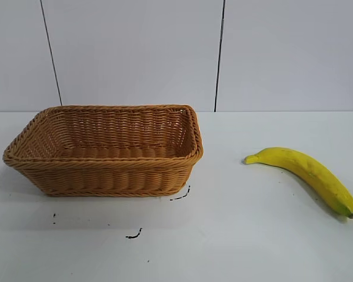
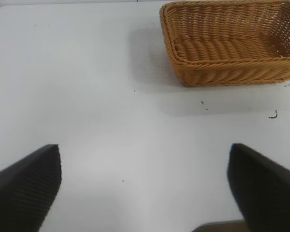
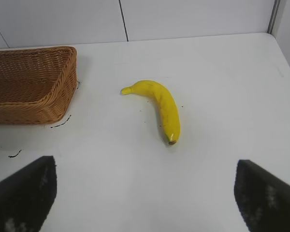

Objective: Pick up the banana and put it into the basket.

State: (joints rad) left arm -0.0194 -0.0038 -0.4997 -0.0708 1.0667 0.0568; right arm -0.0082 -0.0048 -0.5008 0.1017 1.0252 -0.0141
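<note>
The yellow banana [image 1: 309, 174] lies flat on the white table at the right, its dark tip toward the front right; it also shows in the right wrist view [image 3: 162, 106]. The tan woven basket [image 1: 106, 176] stands empty at the left, and shows in the left wrist view [image 2: 222, 72] and the right wrist view [image 3: 48, 106]. My right gripper [image 3: 145, 186] is open and empty, well short of the banana. My left gripper [image 2: 145, 183] is open and empty over bare table, away from the basket. Neither gripper shows in the exterior view.
The white table [image 1: 235, 235] carries a few small black marks [image 1: 134, 235] in front of the basket. A white panelled wall [image 1: 135, 53] stands behind the table.
</note>
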